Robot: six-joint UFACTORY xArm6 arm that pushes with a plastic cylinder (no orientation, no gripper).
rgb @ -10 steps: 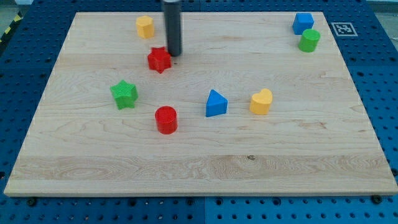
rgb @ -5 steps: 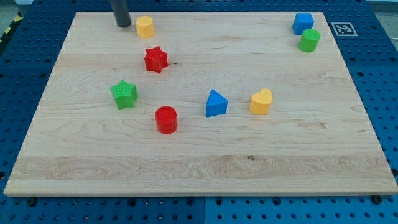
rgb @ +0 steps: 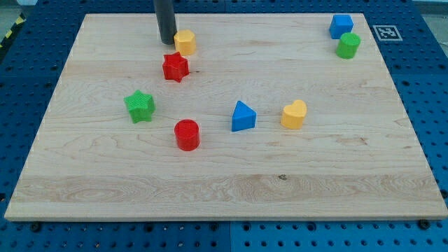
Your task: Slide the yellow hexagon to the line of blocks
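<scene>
The yellow hexagon (rgb: 185, 42) sits near the view's top, left of centre, just above the red star (rgb: 176, 67). My tip (rgb: 166, 41) touches the hexagon's left side. Lower down, the red cylinder (rgb: 187, 134), the blue triangle (rgb: 243, 116) and the yellow heart (rgb: 295, 114) lie in a rough row across the middle of the wooden board (rgb: 224, 189). The green star (rgb: 140, 106) lies to the left of that row.
A blue block (rgb: 341, 26) and a green cylinder (rgb: 348, 45) stand together at the view's top right corner. A black and white marker (rgb: 387, 32) lies just off the board's top right edge.
My tip went from beside the red star up to the hexagon's left, then pushed the hexagon right and a little down, closer to the red star.
</scene>
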